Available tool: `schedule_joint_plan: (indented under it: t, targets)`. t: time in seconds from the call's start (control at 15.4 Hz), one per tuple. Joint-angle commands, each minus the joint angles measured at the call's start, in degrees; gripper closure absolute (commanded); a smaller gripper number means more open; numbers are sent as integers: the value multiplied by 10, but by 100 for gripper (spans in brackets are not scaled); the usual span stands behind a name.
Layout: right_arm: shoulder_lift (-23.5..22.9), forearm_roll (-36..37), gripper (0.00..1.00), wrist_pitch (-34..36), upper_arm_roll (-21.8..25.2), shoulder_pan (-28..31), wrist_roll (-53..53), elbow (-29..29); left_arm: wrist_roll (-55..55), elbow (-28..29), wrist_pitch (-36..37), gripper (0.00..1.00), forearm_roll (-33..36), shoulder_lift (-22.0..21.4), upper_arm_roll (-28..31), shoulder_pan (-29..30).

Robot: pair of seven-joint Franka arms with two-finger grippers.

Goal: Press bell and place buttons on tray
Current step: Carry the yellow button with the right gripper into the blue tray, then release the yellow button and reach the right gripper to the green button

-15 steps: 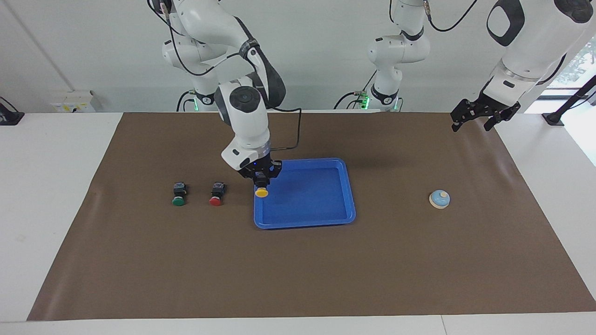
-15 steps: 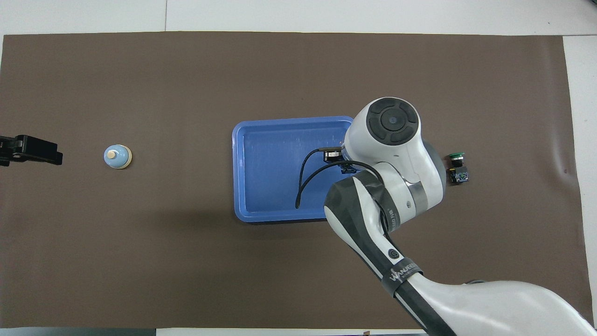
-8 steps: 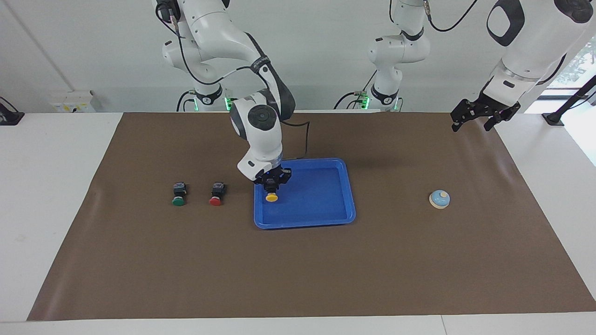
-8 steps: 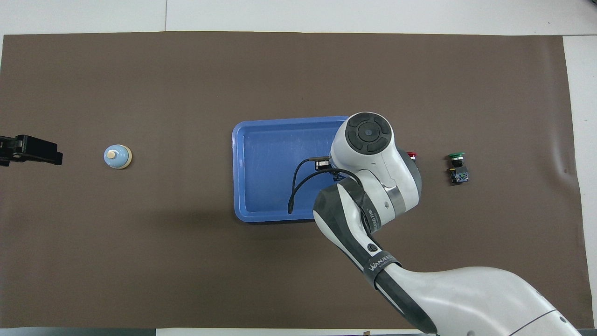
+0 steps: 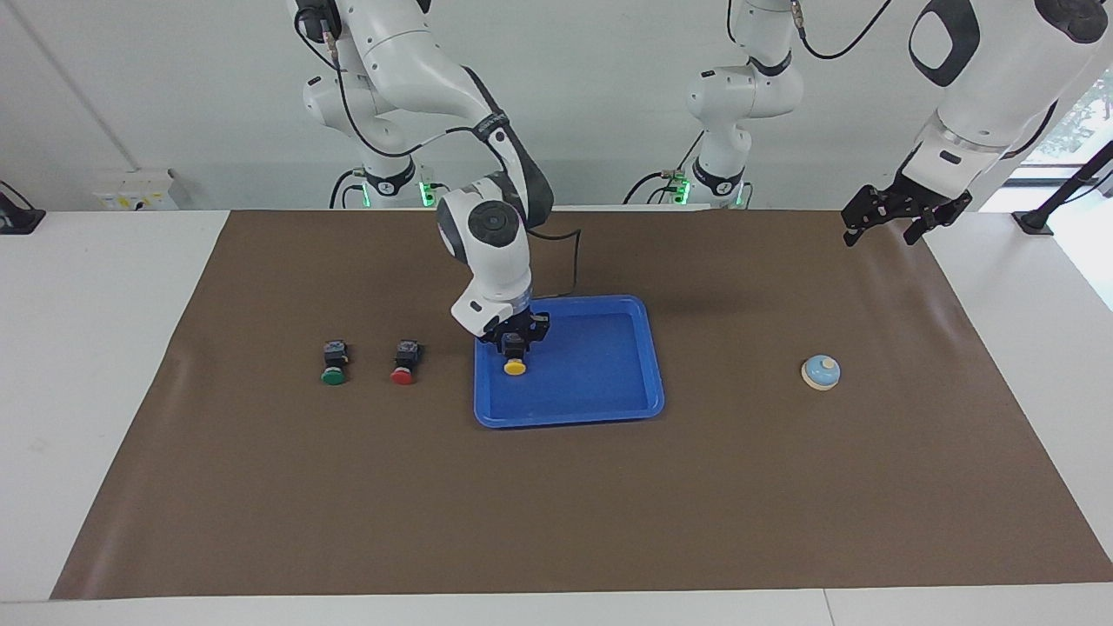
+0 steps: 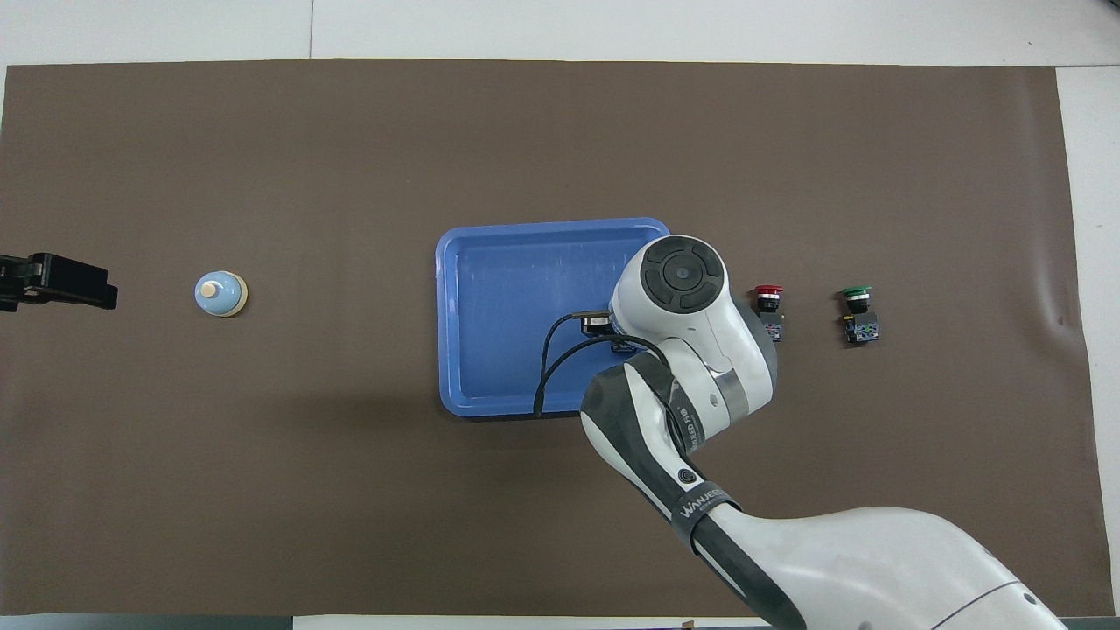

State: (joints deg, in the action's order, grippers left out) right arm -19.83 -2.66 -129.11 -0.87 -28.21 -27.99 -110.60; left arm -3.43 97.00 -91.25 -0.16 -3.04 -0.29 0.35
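Note:
The blue tray (image 5: 656, 365) (image 6: 446, 332) lies mid-table. My right gripper (image 5: 516, 346) is down inside it, at the end toward the right arm, around the black body of the yellow button (image 5: 515, 367), whose cap lies low on the tray floor. In the overhead view the right arm hides that button. The red button (image 5: 404, 362) (image 6: 769, 311) and the green button (image 5: 334, 362) (image 6: 857, 313) lie on the mat beside the tray, toward the right arm's end. The light-blue bell (image 5: 821, 372) (image 6: 220, 293) stands toward the left arm's end. My left gripper (image 5: 900, 217) (image 6: 52, 282) waits open, empty, over the mat's edge there.
A brown mat (image 5: 556, 487) covers most of the white table. The right arm (image 6: 691, 350) leans over the tray's end and its black cable (image 6: 551, 367) loops above the tray floor. A third arm's base (image 5: 722, 174) stands at the robots' edge.
The right gripper has come down with the yellow button, from above the tray's rim to low inside the tray. The red button now shows in the overhead view. The left arm is still.

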Motion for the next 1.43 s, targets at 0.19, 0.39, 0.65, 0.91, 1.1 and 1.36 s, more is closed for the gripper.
schedule_joint_plan:
  t: [0.19,0.39,0.65,0.91,1.1,1.36]
  targets:
    - [77,-6,0,101,7,59,31,26,7,6,2,0,10,-7,0,-2]
    - [115,-5,0,135,8,137,148,15,7,6,2,0,10,-7,0,-2]
    - [124,-2,0,121,9,238,273,-17,7,6,2,0,10,-7,0,-2]
    - [144,-2,0,11,8,275,303,-116,7,6,2,0,10,-7,0,-2]
    - [140,-2,0,-26,8,296,325,-143,7,6,2,0,10,-7,0,-2]
    - [125,-2,0,-74,8,312,365,-166,7,6,2,0,10,-7,0,-2]
